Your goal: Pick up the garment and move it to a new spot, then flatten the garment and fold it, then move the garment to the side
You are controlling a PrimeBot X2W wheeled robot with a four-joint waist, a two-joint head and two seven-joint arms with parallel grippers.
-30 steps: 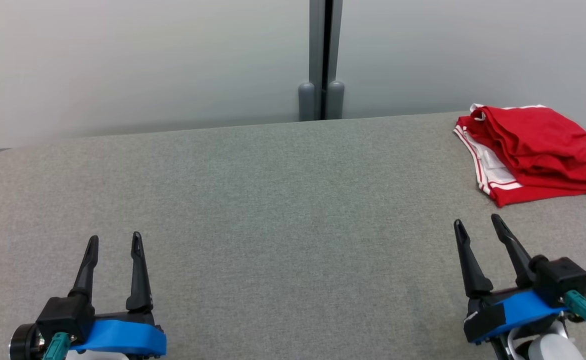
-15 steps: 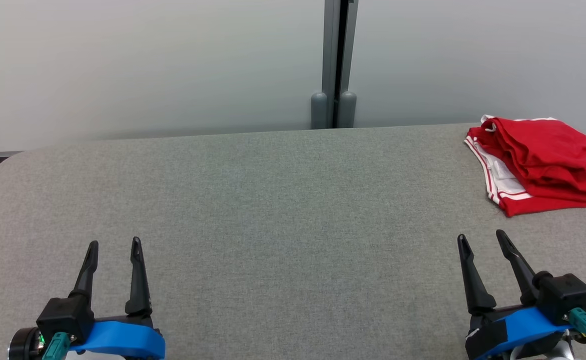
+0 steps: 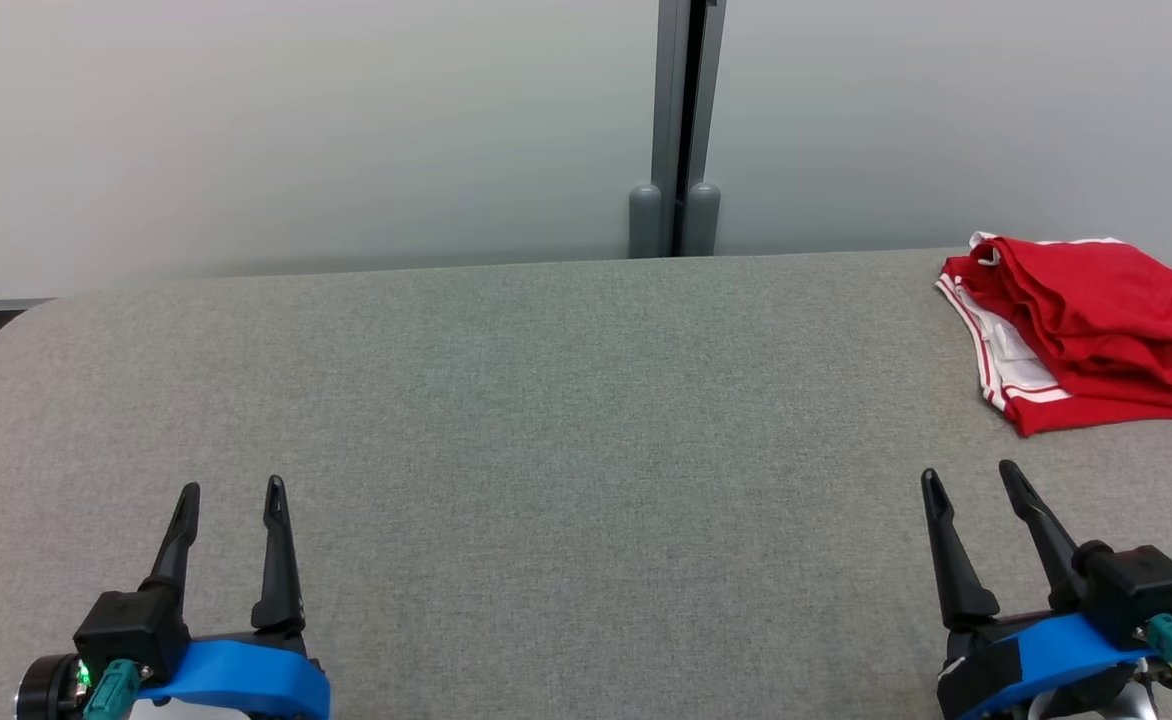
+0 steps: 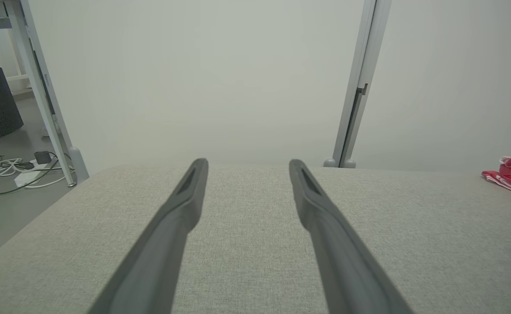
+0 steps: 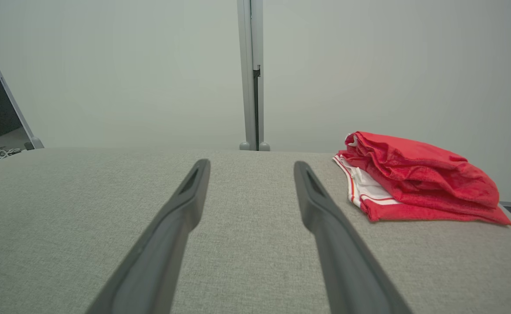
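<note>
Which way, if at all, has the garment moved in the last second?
No. The garment keeps its spot on the table right of the door post; both shifted together, so the camera moved.

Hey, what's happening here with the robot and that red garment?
Nothing is being handled right now. The garment, red with white trim, lies in a folded pile at the far right of the grey table. The left tool and the right tool are both open and empty at the near side of the table. The right one is closer to the garment but clear of it. The folding looks done, with the garment set aside.
</note>
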